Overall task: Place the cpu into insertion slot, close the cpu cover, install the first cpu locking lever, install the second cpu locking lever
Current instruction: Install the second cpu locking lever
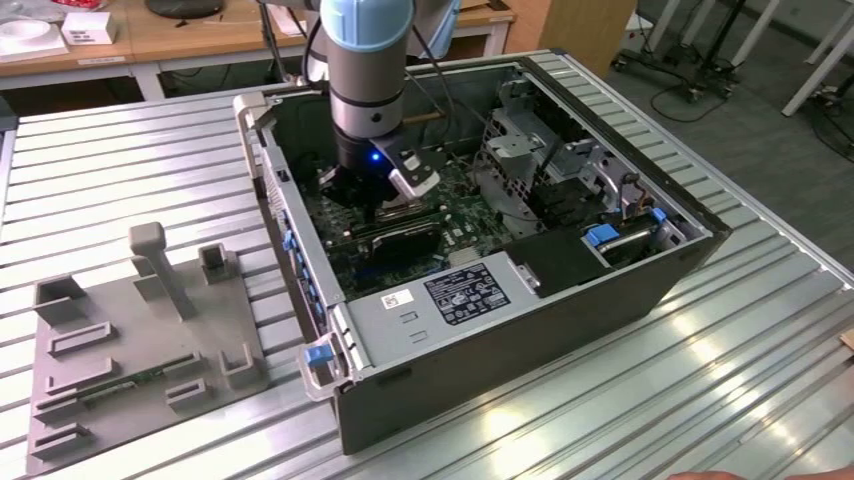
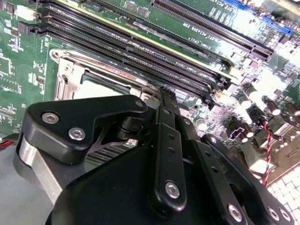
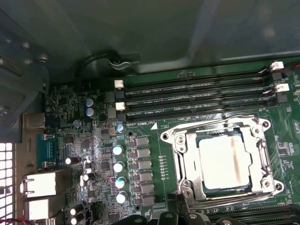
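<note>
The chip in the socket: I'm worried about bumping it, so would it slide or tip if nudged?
Probably neither. The chip lies flat inside the socket, with the metal cover framing its edges, so a sideways nudge likely wouldn't shift it. It looks thin and rigid, though possibly delicate. The gripper is just above the board.

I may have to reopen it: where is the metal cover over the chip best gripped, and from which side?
Probably its outer rim, from above. The cover lies flat around the chip, with only thin edges to pinch; memory slots crowd two opposite sides, so an end without slots looks freer.
</note>
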Available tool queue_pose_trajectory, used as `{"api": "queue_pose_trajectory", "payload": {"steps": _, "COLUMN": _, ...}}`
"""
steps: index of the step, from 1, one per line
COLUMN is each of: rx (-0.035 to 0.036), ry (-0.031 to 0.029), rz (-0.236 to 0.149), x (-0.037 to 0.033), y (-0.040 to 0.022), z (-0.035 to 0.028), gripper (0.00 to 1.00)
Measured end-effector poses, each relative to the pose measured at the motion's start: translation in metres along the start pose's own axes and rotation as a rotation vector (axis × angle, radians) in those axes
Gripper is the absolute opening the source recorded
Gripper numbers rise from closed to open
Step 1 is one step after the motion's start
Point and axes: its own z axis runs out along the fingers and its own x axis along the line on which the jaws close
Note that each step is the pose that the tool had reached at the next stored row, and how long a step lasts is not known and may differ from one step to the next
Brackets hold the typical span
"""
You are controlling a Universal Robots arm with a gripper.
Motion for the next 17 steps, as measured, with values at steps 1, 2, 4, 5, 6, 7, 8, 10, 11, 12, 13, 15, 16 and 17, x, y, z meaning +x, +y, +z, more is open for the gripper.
{"api": "queue_pose_trajectory", "payload": {"steps": 1, "rx": -0.0008, "ry": 0.0001, "rz": 0.0, "x": 0.0002, "y": 0.0, "z": 0.0001, "gripper": 0.11}}
{"api": "queue_pose_trajectory", "payload": {"steps": 2, "rx": -0.0013, "ry": 0.0001, "rz": 0.0, "x": 0.0004, "y": 0.0, "z": 0.0002, "gripper": 0.11}}
{"api": "queue_pose_trajectory", "payload": {"steps": 4, "rx": -0.0015, "ry": 0.0003, "rz": 0.0, "x": 0.0007, "y": -0.0001, "z": 0.0003, "gripper": 0.11}}
{"api": "queue_pose_trajectory", "payload": {"steps": 5, "rx": -0.0016, "ry": 0.0003, "rz": 0.0, "x": 0.0007, "y": -0.0001, "z": 0.0004, "gripper": 0.11}}
{"api": "queue_pose_trajectory", "payload": {"steps": 6, "rx": -0.0018, "ry": 0.0003, "rz": 0.0, "x": 0.0009, "y": -0.0002, "z": 0.0008, "gripper": 0.11}}
{"api": "queue_pose_trajectory", "payload": {"steps": 7, "rx": -0.0021, "ry": 0.0002, "rz": 0.0, "x": 0.001, "y": -0.0002, "z": 0.0014, "gripper": 0.11}}
{"api": "queue_pose_trajectory", "payload": {"steps": 8, "rx": -0.0027, "ry": 0.0003, "rz": 0.0, "x": 0.0012, "y": -0.0003, "z": 0.0019, "gripper": 0.11}}
{"api": "queue_pose_trajectory", "payload": {"steps": 10, "rx": -0.0035, "ry": 0.0005, "rz": 0.0, "x": 0.0015, "y": -0.0004, "z": 0.0024, "gripper": 0.11}}
{"api": "queue_pose_trajectory", "payload": {"steps": 11, "rx": -0.0035, "ry": 0.0005, "rz": 0.0, "x": 0.0015, "y": -0.0005, "z": 0.0026, "gripper": 0.11}}
{"api": "queue_pose_trajectory", "payload": {"steps": 12, "rx": -0.0034, "ry": 0.0006, "rz": 0.0, "x": 0.0015, "y": -0.0005, "z": 0.0027, "gripper": 0.11}}
{"api": "queue_pose_trajectory", "payload": {"steps": 13, "rx": -0.0034, "ry": 0.0006, "rz": 0.0, "x": 0.0015, "y": -0.0005, "z": 0.0028, "gripper": 0.11}}
{"api": "queue_pose_trajectory", "payload": {"steps": 15, "rx": -0.0035, "ry": 0.0006, "rz": 0.0, "x": 0.0016, "y": -0.0005, "z": 0.003, "gripper": 0.11}}
{"api": "queue_pose_trajectory", "payload": {"steps": 16, "rx": -0.0036, "ry": 0.0005, "rz": 0.0, "x": 0.0016, "y": -0.0005, "z": 0.0032, "gripper": 0.11}}
{"api": "queue_pose_trajectory", "payload": {"steps": 17, "rx": -0.0037, "ry": 0.0004, "rz": 0.0, "x": 0.0016, "y": -0.0005, "z": 0.0036, "gripper": 0.11}}
